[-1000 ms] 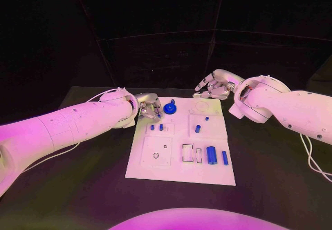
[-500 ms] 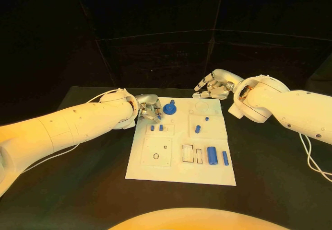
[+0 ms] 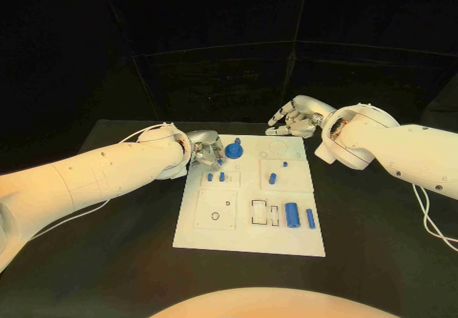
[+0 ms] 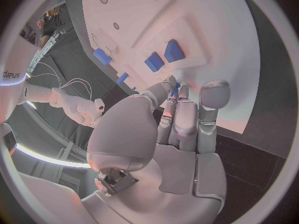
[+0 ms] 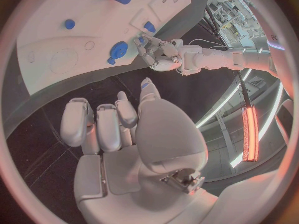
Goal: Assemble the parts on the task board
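Fingers of the left hand [image 3: 202, 151] are curled in at the far left edge of the task board [image 3: 250, 238]; in the left wrist view a small blue part [image 4: 176, 88] is seen at their tips, but whether it is pinched cannot be told. Just beside that hand a round blue part [image 3: 235, 152] with a knob is seen on the board. The right hand [image 3: 298, 119] is held over the black bench [image 3: 114, 265] just beyond the board's far edge, its fingers bent inward with nothing seen in them.

Further out, two short blue pegs [image 3: 216, 177] are set near the board's left side, a slanted blue piece [image 3: 272, 177] lies toward the middle, and two larger blue cylinders [image 3: 298, 215] lie side by side nearer the robot, next to rectangular recesses [image 3: 263, 212]. The board is laid flat at the middle of the bench. Dark panels [image 3: 229, 73] are seen behind the bench.
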